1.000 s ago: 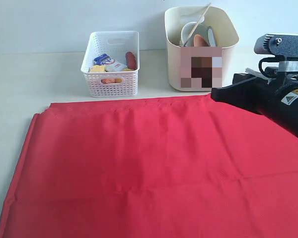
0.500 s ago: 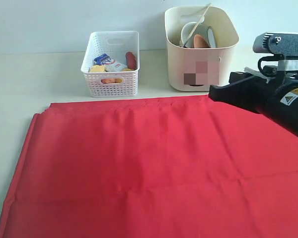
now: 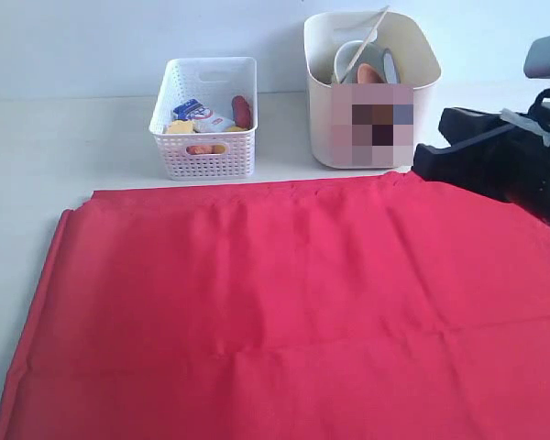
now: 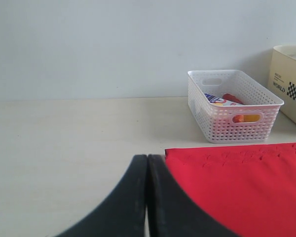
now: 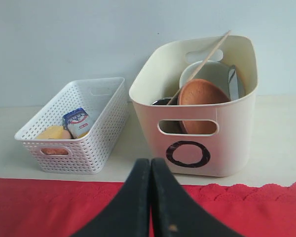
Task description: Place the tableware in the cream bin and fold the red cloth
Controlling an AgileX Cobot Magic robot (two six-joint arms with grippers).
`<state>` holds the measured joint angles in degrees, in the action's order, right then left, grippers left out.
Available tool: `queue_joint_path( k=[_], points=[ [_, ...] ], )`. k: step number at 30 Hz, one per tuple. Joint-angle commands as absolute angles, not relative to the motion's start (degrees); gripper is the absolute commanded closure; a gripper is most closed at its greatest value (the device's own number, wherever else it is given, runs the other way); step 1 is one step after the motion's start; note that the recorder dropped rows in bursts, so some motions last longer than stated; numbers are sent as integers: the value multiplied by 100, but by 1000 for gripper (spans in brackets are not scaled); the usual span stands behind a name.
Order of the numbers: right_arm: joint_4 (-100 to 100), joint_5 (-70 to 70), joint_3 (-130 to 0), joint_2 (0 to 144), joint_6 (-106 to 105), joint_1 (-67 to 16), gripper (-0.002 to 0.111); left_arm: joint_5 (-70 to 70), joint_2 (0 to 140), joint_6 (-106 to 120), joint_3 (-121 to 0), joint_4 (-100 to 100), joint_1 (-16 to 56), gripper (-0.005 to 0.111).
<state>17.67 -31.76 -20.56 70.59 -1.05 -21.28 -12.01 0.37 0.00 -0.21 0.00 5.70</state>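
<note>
Tableware, first entry: we count a clay plate (image 5: 202, 98) propped on edge, a pale bowl (image 5: 209, 69) behind it, one chopstick (image 5: 207, 57) leaning out over the rim, and a shiny sliver that we take for the steel cup (image 5: 235, 81). All of it is inside the cream bin (image 5: 237, 133), which stands at the back of the table (image 3: 37, 156). We cannot make out a second chopstick. No tableware shows on the table outside the bin, so we judge that half of the task done. Second entry: the red cloth (image 3: 275, 302) lies spread flat and single-layered over the front of the table, its scalloped edge just short of the bin. It is not yet folded, and that is the whole of what is left. Beside the bin stands the white basket (image 3: 203, 147) holding the food items (image 3: 206, 117), which are no part of the task. The left gripper (image 4: 147, 160) is closed tight and empty, near a corner of the cloth. The right gripper (image 5: 150, 163) is likewise closed and empty, above the cloth's far edge and facing the bin.
</note>
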Motion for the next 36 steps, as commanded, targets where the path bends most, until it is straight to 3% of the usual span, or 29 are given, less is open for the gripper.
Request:
queue_joint_path(
  k=[1, 14, 20, 26, 36],
  points=[
    [1673, -3141, -2034, 7010, -79, -2135, 108, -1188, 0, 0, 0, 0, 593, 107],
    [1633, -2768, -2034, 7010, 171, -2135, 108, -1188, 0, 0, 0, 0, 593, 107],
    [535, -2323, -2046, 7010, 190, -2135, 108, -1149, 0, 0, 0, 0, 593, 107],
    [-534, -1075, -2305, 7010, 965, -2135, 108, -342, 0, -1724, 0, -1553, 593, 107],
    [-454, 84, -2724, 7359, 965, -2135, 108, 1308, 13, -1801, 0, -1023, 593, 107]
  ],
)
